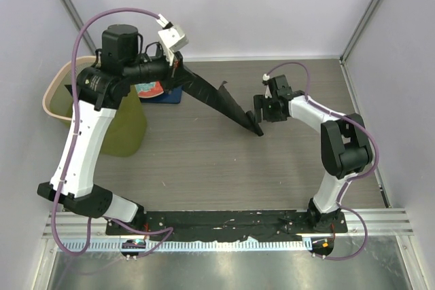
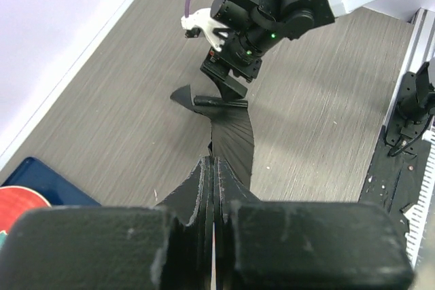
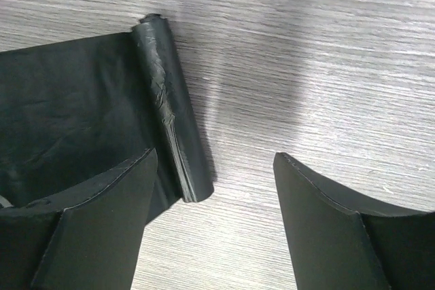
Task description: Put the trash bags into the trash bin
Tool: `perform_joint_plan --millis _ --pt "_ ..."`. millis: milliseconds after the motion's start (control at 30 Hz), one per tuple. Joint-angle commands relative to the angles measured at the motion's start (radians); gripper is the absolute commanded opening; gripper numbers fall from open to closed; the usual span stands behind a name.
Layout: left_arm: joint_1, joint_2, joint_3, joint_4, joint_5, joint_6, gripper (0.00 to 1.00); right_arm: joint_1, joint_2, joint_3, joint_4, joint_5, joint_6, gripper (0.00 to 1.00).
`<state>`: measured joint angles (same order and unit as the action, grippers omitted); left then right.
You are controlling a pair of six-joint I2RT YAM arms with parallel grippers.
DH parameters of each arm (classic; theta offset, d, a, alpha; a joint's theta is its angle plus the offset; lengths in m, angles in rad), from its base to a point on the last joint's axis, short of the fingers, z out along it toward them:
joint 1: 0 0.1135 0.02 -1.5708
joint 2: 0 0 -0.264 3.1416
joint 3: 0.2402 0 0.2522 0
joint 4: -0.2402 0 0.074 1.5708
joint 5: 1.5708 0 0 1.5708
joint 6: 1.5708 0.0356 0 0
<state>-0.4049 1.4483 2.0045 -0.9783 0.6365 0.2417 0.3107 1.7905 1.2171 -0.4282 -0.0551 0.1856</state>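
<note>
The left claw (image 2: 214, 230) is clamped on one end of the trash bag (image 2: 231, 137). The film slopes toward 4 o'clock, its rolled end on the bench (image 1: 204, 168) just inside the right claw (image 3: 216, 157), whose jaws stand apart, seemingly so the bag can be carried freely. The trash bin (image 1: 47, 100) waits at 8 o'clock.

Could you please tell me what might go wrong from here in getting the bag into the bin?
1. The right gripper is open, so only the left gripper pinches the bag; the thin film could slip out.
2. The bag's rolled end lies on the table, far from the bin; it may trail and hang over the rim.
3. The left arm overhangs the bin and could knock it.
</note>
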Motion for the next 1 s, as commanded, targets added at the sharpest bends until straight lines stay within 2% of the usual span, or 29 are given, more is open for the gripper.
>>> perform_joint_plan --millis 0,133,500,667,767,967 --pt "0.014 -0.014 0.060 -0.010 0.020 -0.019 0.00 -0.015 -0.036 0.025 -0.017 0.052 -0.031 0.75" --pt "0.023 -0.011 0.073 -0.028 0.026 -0.012 0.00 -0.018 -0.017 0.051 -0.032 0.012 -0.026 0.74" --pt "0.028 0.000 0.148 -0.046 0.034 -0.001 0.00 -0.018 0.038 0.130 -0.093 -0.232 -0.029 0.76" --pt "0.028 0.043 0.223 -0.017 0.048 -0.062 0.00 -0.019 0.075 0.154 -0.126 -0.313 -0.048 0.83" --pt "0.028 0.073 0.237 0.009 0.078 -0.100 0.00 -0.016 0.087 0.151 -0.124 -0.362 -0.037 0.83" --pt "0.028 0.098 0.266 0.075 0.114 -0.180 0.00 -0.005 0.101 0.125 -0.096 -0.295 -0.002 0.73"
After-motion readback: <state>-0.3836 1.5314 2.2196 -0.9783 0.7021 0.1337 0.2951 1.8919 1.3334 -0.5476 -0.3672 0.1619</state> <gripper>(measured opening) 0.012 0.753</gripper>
